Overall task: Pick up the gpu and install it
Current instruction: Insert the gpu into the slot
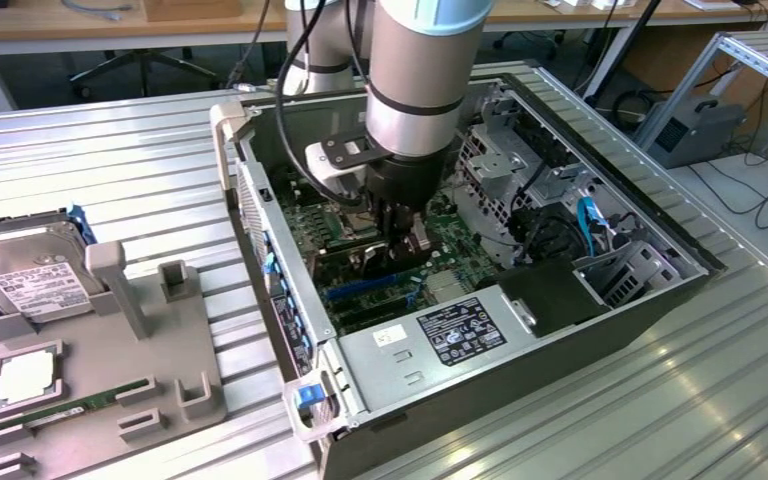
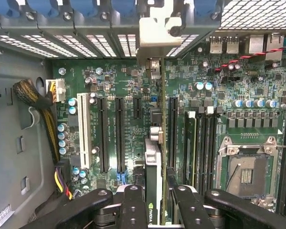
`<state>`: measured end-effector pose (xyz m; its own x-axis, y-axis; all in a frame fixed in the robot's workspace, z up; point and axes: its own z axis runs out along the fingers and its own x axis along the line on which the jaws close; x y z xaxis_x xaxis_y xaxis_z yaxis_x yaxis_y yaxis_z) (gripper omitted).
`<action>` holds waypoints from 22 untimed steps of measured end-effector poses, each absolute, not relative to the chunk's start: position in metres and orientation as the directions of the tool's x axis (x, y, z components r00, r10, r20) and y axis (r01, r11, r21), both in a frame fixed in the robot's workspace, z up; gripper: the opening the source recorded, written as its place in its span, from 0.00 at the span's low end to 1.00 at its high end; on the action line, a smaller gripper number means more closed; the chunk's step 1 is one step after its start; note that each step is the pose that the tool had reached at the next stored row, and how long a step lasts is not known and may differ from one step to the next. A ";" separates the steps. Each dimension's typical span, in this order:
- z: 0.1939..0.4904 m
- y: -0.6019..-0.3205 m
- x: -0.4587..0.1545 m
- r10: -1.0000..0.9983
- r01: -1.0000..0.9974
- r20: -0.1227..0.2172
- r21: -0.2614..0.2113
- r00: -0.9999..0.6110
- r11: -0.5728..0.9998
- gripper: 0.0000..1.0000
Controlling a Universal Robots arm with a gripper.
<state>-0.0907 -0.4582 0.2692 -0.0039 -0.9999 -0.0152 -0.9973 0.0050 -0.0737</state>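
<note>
We see the gripper [image 2: 156,204] clamped on the gpu [image 2: 153,162], which stands on edge between its fingers inside the case [image 1: 658,250], over the motherboard [image 2: 109,81] among the long slots; whether it is seated, we cannot tell.

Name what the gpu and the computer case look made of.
gpu: seen edge-on, dark matte body, likely plastic over circuit board; its bracket looks like bare silvery sheet metal. Computer case: grey sheet metal, matte, with folded edges and punched vent holes.
</note>
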 end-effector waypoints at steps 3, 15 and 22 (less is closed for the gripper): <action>0.269 -0.458 -0.092 -1.000 -0.997 -0.015 -0.074 -0.004 0.005 0.27; 0.265 -0.458 -0.099 -1.000 -0.997 -0.015 -0.077 -0.004 0.005 0.27; 0.262 -0.458 -0.101 -1.000 -0.997 -0.015 -0.080 -0.004 0.005 0.27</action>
